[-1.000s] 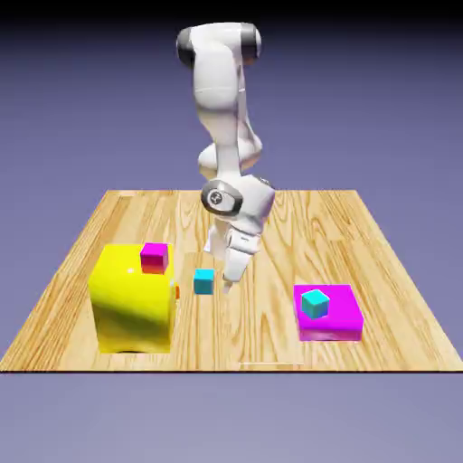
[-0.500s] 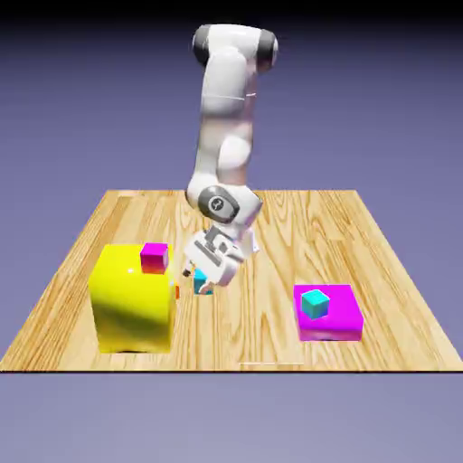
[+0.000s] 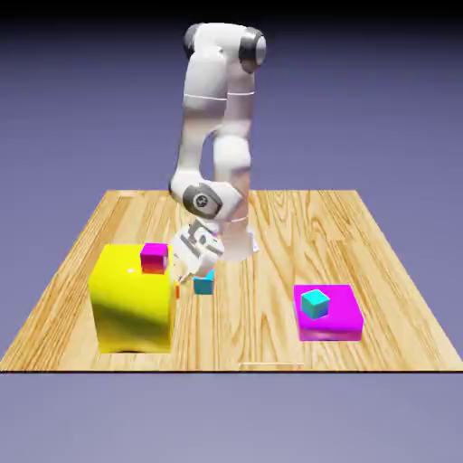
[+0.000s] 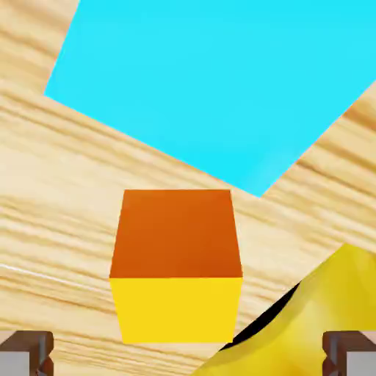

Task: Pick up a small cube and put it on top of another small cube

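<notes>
The white arm's gripper (image 3: 184, 271) is lowered beside the big yellow cube (image 3: 132, 299). In the hand view, the fingers (image 4: 26, 351) stand apart, with the tiny orange and yellow cube (image 4: 176, 253) resting on the wooden desk (image 3: 271, 235) between them, ungripped. The tiny teal cube (image 3: 204, 284) sits just beyond it. A magenta cube (image 3: 155, 258) tops the yellow cube.
</notes>
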Controlling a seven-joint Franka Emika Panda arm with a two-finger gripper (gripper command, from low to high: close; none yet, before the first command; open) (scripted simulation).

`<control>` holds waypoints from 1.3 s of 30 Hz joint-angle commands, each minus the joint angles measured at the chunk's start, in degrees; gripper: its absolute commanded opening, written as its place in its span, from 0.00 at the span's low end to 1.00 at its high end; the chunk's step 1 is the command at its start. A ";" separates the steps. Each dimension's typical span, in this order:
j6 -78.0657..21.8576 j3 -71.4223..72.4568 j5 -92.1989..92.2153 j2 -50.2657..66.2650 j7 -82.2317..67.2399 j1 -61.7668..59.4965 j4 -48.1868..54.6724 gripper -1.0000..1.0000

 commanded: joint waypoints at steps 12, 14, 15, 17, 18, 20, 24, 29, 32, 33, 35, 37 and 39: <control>-15.04 -11.58 -5.82 -19.56 -8.41 2.03 3.54 0.00; -11.85 -9.13 -4.59 -15.42 -6.63 1.61 2.79 0.00; -10.26 -7.90 -3.97 -13.34 -5.74 1.40 2.42 0.00; -7.07 -5.44 -2.74 -9.19 -3.95 0.98 1.67 0.00; -5.47 -4.21 -2.12 -7.12 -3.06 0.77 1.29 0.00; -2.28 -1.76 -0.88 -2.97 -1.28 0.35 0.54 0.00; 4.10 3.16 1.59 5.33 2.29 -0.49 -0.97 0.00; 7.65 7.97 4.06 9.21 3.55 -0.89 -0.57 0.00; 7.62 14.20 7.36 6.98 1.37 -0.67 3.14 0.00; 7.61 16.28 8.46 6.23 0.64 -0.60 4.38 0.00; 7.60 20.43 10.66 4.74 -0.82 -0.45 6.85 0.00; 6.51 24.58 13.87 3.34 -1.83 -2.36 7.45 0.00; 4.81 28.73 17.65 2.00 -2.58 -5.45 6.97 0.00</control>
